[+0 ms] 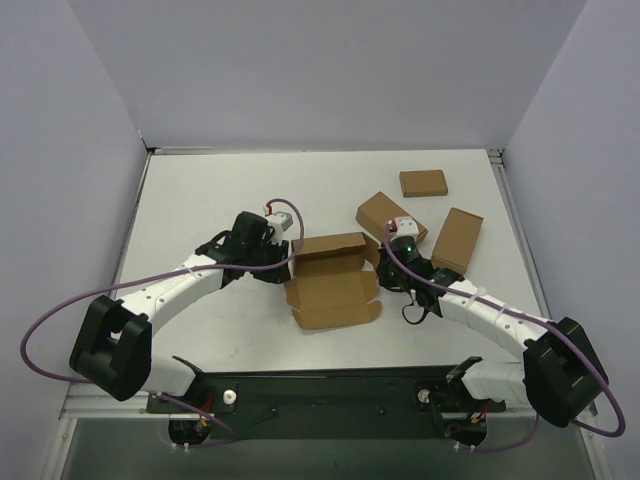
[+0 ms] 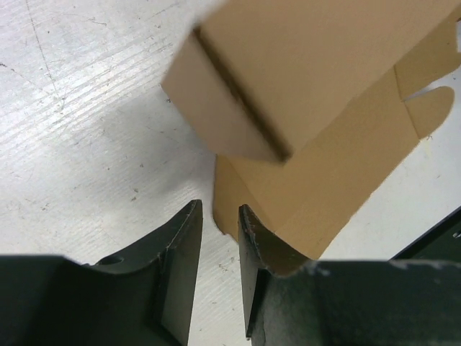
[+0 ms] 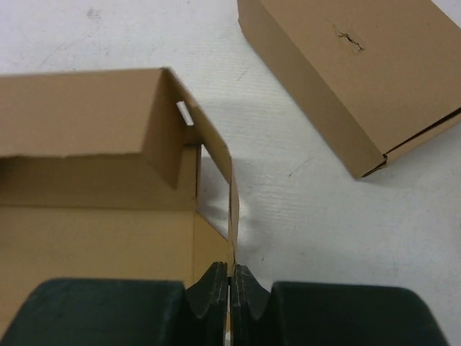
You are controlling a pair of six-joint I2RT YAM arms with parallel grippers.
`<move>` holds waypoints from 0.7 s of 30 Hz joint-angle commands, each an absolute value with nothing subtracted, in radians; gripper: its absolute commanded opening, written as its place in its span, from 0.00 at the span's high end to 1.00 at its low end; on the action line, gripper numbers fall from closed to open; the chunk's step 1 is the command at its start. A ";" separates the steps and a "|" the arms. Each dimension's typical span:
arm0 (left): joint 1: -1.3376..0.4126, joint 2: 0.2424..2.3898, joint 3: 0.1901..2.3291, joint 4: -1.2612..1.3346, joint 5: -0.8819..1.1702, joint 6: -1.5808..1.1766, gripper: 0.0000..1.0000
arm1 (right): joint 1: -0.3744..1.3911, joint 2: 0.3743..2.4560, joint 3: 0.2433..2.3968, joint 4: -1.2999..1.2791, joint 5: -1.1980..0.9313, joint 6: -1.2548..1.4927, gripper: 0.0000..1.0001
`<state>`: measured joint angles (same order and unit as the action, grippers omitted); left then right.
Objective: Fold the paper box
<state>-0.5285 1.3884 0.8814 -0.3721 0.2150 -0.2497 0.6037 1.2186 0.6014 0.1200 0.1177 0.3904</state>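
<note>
One half-folded paper box (image 1: 330, 288), three small closed boxes (image 1: 423, 183), two grippers. The right gripper (image 3: 230, 274) has its jaws pressed together on a thin upright side flap of the paper box – the box body spreads ahead and left of them. The left gripper (image 2: 220, 210) stands narrowly parted, gripping nothing – a flat flap corner lies just beyond the gap, contact unclear. The raised panel ahead is blurred and cut off.

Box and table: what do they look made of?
The box looks like thin brown cardboard, matte, with creased folds and raw cut edges. The table is a hard white matte surface, scuffed and scratched; perhaps laminate or painted board.
</note>
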 commanded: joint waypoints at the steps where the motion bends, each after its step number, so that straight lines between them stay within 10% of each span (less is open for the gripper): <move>1: -0.526 1.382 0.922 -0.377 0.201 -0.233 0.64 | 0.650 1.196 0.675 0.058 0.107 0.373 1.00; 21: -0.784 1.038 0.709 -0.108 -0.072 -0.400 0.58 | 0.746 1.335 0.758 -0.034 0.213 0.425 1.00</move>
<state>-0.7170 1.0458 0.8089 -0.3172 -0.0357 -0.2710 0.7441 1.3235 0.7254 -0.0238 0.1844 0.4202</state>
